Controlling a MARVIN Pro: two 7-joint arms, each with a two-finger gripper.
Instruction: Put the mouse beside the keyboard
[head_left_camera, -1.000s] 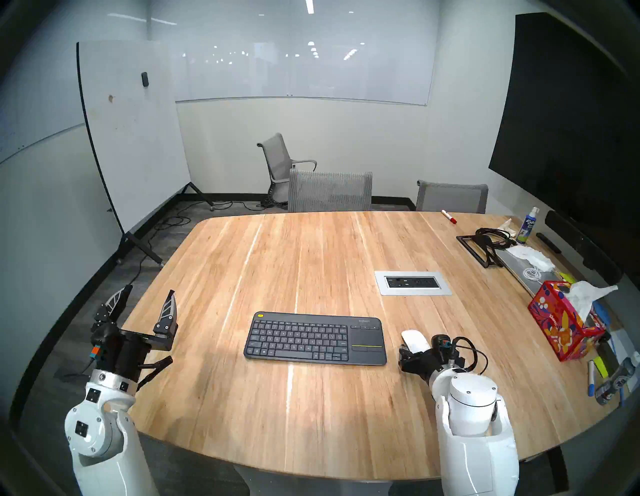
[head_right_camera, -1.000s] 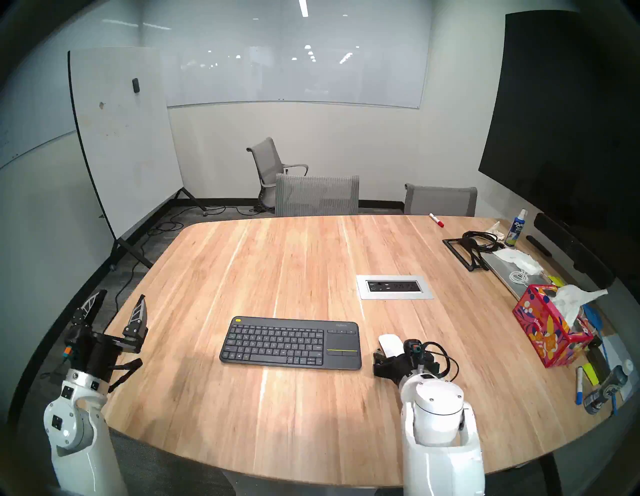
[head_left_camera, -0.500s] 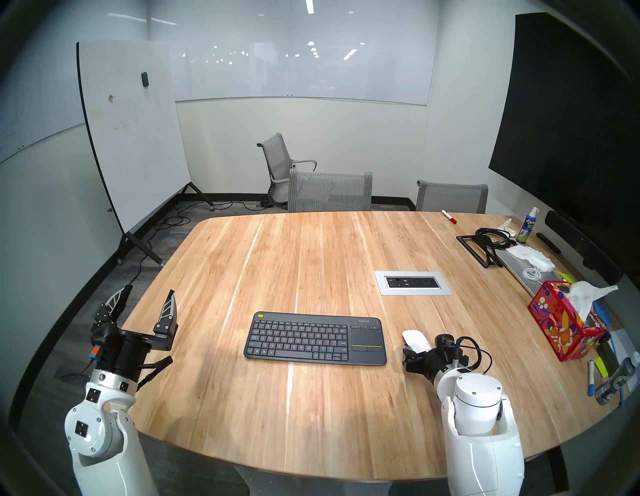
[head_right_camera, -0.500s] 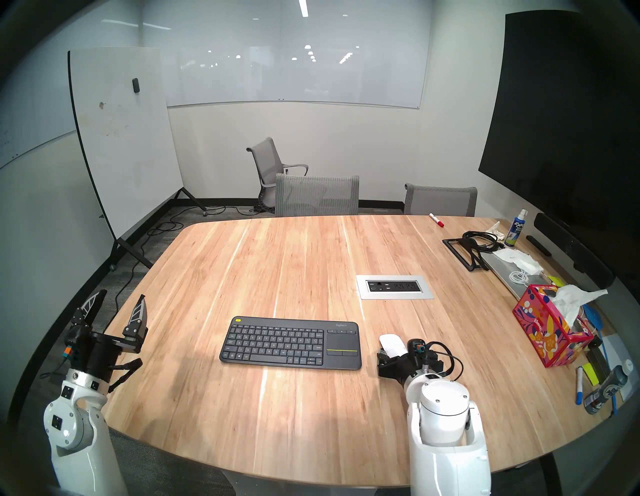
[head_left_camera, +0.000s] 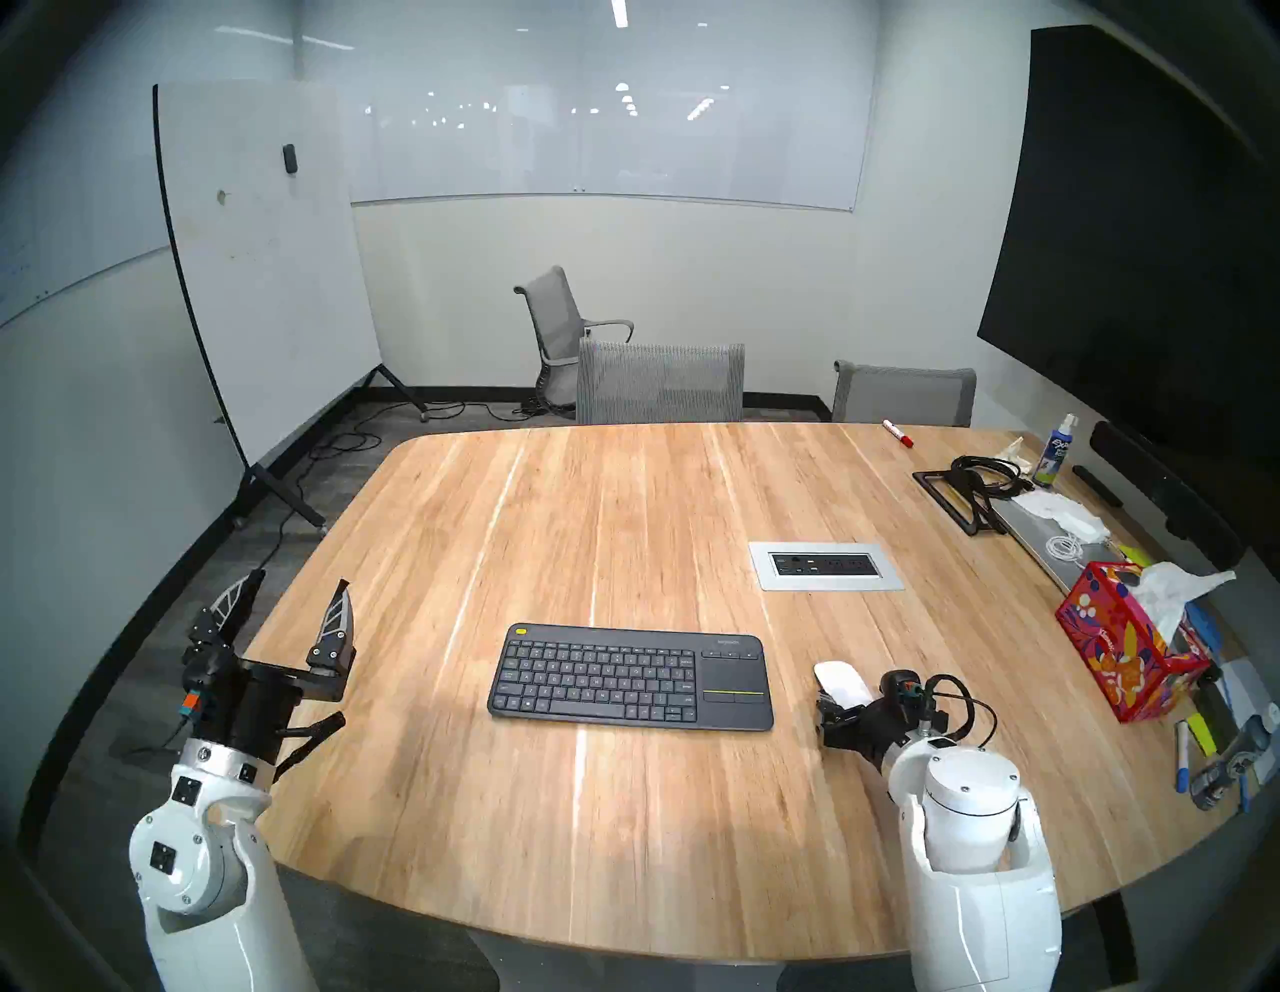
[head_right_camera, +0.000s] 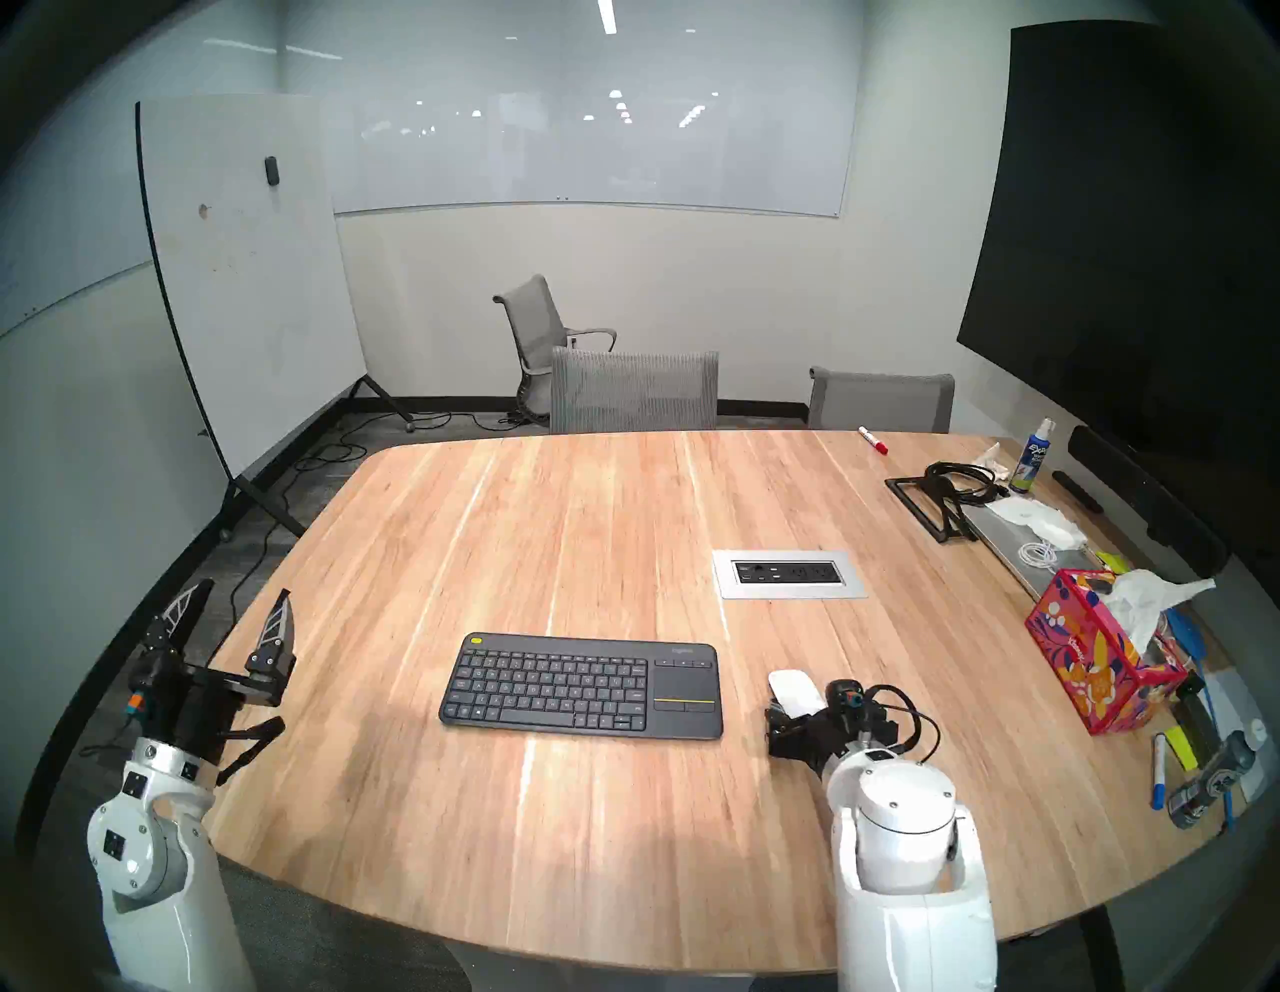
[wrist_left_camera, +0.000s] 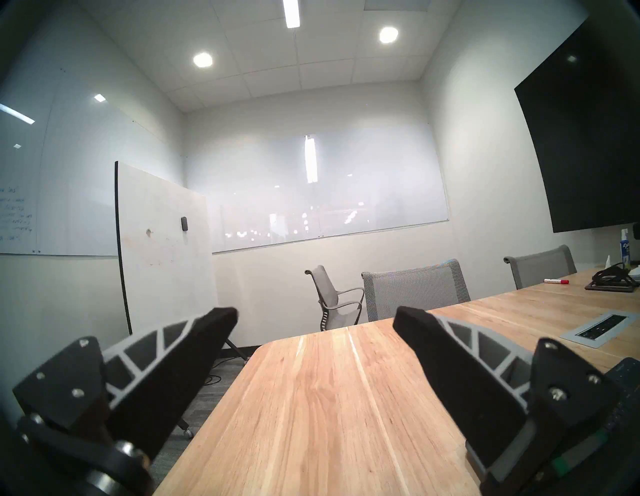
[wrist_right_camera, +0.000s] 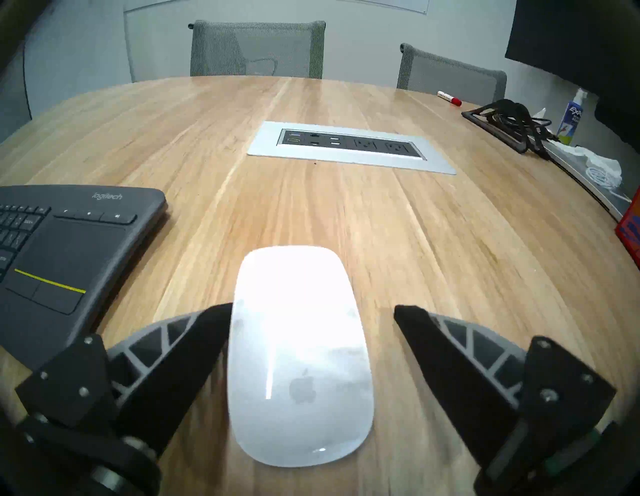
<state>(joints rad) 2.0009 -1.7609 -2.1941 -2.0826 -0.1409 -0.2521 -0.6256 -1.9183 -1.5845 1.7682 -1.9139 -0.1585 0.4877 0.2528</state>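
head views: mouse (head_left_camera: 839, 681) lies on the table (head_left_camera: 623, 499) just right of the keyboard (head_left_camera: 629, 675), near the front edge, its rear end under the right gripper (head_left_camera: 846, 706), arm angled down. left gripper (head_left_camera: 289, 601) released, raised over the table's left edge.
r wrist: mouse (wrist_right_camera: 299, 353) between spread fingers (wrist_right_camera: 433, 341), left finger at its side, right one apart; not clenched.

Left gripper (wrist_left_camera: 315, 317) sitting wide open, nothing between the fingers (wrist_left_camera: 194, 350) — wooden table (wrist_left_camera: 322, 398) running up frame center. Keyboard (wrist_left_camera: 628, 384) corner peeking in at lower right, power panel (wrist_left_camera: 601, 328) just above it. Grey chairs (wrist_left_camera: 415, 287) lining the far edge, whiteboard (wrist_left_camera: 162, 249) standing at left, red-capped marker (wrist_left_camera: 556, 281) lying far right.
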